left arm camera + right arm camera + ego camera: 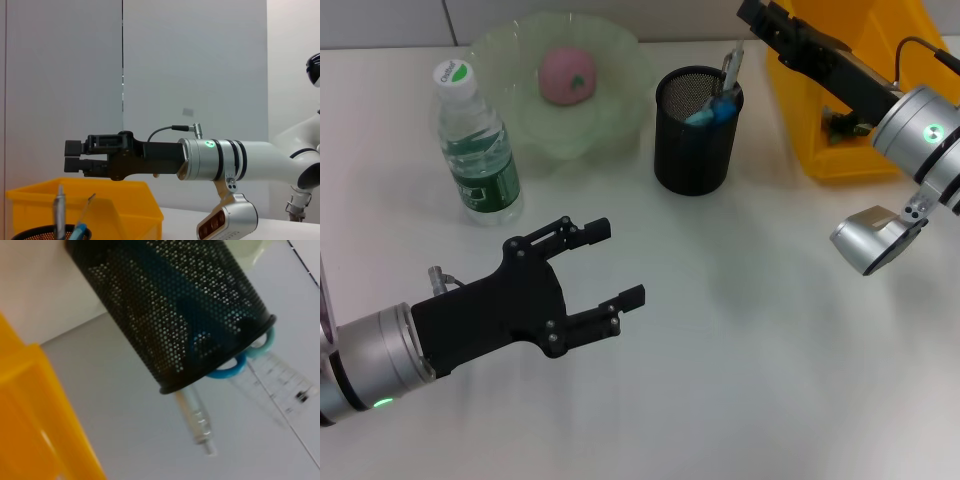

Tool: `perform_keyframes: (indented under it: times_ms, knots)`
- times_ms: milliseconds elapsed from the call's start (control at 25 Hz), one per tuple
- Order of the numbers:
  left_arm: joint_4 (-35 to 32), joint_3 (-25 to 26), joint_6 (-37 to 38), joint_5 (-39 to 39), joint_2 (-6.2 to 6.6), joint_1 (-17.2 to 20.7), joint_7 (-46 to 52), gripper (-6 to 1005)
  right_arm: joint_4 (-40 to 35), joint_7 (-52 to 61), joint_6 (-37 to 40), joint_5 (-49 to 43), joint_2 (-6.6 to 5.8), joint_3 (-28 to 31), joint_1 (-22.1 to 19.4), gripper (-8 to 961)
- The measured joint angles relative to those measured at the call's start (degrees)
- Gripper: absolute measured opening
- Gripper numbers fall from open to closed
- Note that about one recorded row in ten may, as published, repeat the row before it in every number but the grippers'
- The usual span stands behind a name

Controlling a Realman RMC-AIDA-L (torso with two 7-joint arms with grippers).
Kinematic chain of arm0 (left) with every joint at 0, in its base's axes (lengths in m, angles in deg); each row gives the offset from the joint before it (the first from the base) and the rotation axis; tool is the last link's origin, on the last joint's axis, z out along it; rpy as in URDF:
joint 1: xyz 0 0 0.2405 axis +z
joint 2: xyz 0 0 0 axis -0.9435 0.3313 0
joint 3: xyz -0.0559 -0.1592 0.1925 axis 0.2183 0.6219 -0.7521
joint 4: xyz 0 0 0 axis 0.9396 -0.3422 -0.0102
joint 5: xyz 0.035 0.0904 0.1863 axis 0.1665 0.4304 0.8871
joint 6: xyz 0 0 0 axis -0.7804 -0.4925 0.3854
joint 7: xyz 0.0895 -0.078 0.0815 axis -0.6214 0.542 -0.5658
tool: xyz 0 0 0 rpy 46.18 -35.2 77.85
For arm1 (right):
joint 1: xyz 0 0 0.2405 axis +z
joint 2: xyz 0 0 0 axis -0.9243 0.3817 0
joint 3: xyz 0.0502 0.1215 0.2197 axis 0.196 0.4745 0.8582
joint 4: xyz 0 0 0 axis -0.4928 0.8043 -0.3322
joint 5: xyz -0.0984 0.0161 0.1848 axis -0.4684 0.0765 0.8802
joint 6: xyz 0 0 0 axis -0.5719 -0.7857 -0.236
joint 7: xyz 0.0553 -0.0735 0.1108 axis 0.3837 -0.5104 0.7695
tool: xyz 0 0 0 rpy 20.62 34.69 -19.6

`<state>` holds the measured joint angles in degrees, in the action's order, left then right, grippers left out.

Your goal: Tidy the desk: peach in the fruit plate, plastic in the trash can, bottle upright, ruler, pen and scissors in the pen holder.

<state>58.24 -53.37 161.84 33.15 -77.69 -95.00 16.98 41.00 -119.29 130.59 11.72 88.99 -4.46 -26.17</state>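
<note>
The left gripper [610, 265] hovers low in the lower left of the head view, jaws spread wide and holding nothing, over bare white table [750, 380]. Above it, at the upper left, the water bottle [472, 142] stands upright with its cap on. Beside that, at the upper centre, the pink peach [566, 75] lies in the pale green fruit plate [620, 115].

Right of the plate, the black mesh pen holder [694, 130] carries the pen [197, 422], the blue-handled scissors [235, 365] and the clear ruler [280, 380]. At the upper right, the right gripper [80, 157] reaches over the yellow trash can [830, 150], its jaws partly open and opening; they hold nothing.

Every listed item looks placed, so the step in hand is probably a release into the can or a retreat. Done well, the right arm should lift straight up clear of the can's rim, and the left should pull back without brushing the bottle.

The table is smooth, matte and white; a grey panelled wall [190, 75] stands behind.
</note>
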Motion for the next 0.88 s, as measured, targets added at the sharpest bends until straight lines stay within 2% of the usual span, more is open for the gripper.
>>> perform_keyframes:
  times_ms: [80, 400, 880]
  knots:
    - [0.0, -0.1, 0.0, 0.0, 0.0, 0.0, 0.0, 770, 0.5, 0.0, 0.9, 0.6, 0.0, 0.0, 0.0, 488]
    - [0.0, -0.3, 0.0, 0.0, 0.0, -0.3, 0.3, 770, 1.3, 0.8, 4.9, 2.1, 0.0, 1.7, -0.5, 540]
    - [0.1, -0.3, 0.0, 0.1, 0.02, -0.3, 1.3, 770, 4.8, 15.8, 19.3, 2.2, 0.0, 13.5, -1.8, 572]
